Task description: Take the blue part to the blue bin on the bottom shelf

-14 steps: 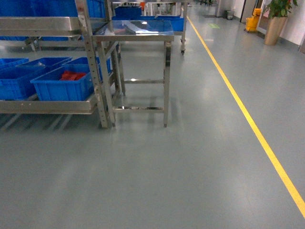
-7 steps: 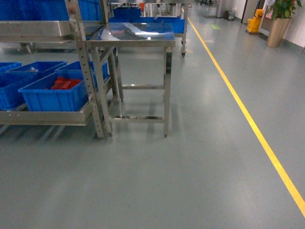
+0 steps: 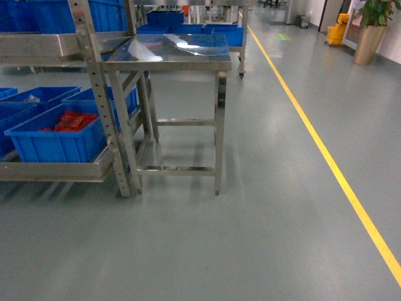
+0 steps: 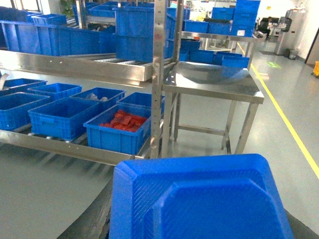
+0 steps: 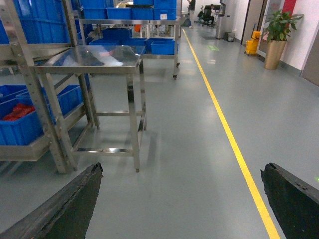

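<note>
Blue part [image 4: 199,199] fills the left tool's near view; the tool grips it. Right tool [image 5: 182,199] gapes apart. Bottom shelf [image 3: 56,170] sits left, beside the steel tabletop [image 3: 169,53].

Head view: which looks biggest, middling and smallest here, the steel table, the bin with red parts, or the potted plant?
1. Steel table, clearly the largest.
2. Bin with red parts.
3. Potted plant, smallest as seen, but it stands far down the aisle and is cut by the frame, so its true size is unsure.
</note>
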`<state>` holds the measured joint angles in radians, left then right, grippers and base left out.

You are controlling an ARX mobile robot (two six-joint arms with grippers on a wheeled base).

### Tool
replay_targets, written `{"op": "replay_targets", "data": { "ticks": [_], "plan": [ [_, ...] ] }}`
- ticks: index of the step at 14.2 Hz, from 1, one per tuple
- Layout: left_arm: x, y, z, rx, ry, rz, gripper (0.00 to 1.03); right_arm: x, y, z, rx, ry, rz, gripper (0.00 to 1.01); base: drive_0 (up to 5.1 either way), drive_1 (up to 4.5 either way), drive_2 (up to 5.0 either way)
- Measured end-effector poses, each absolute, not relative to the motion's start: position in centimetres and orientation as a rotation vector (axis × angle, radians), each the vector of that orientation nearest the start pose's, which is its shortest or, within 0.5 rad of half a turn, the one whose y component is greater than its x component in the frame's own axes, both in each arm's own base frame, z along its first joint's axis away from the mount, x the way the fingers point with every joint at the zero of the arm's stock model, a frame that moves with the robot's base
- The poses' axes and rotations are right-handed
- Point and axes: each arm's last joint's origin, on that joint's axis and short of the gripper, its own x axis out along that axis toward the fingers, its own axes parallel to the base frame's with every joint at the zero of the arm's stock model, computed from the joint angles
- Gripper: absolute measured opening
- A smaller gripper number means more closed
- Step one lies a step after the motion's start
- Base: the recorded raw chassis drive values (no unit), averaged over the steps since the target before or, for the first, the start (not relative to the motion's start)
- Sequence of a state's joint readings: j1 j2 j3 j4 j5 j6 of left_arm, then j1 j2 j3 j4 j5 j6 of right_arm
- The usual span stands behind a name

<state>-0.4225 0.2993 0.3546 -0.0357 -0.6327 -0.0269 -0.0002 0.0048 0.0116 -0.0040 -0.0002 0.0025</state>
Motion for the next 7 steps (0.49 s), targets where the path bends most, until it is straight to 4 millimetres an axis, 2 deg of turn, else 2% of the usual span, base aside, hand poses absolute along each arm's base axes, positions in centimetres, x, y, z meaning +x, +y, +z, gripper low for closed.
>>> {"op": "replay_targets", "data": {
  "ticks": [7],
  "plan": [
    [9.82,-2.52,25.67,-0.037,-0.021,0.214,0.44,9.73,0.00,16.68,0.003,-0.004,0.000,0.98,0.0,4.15,-4.2]
  ]
}}
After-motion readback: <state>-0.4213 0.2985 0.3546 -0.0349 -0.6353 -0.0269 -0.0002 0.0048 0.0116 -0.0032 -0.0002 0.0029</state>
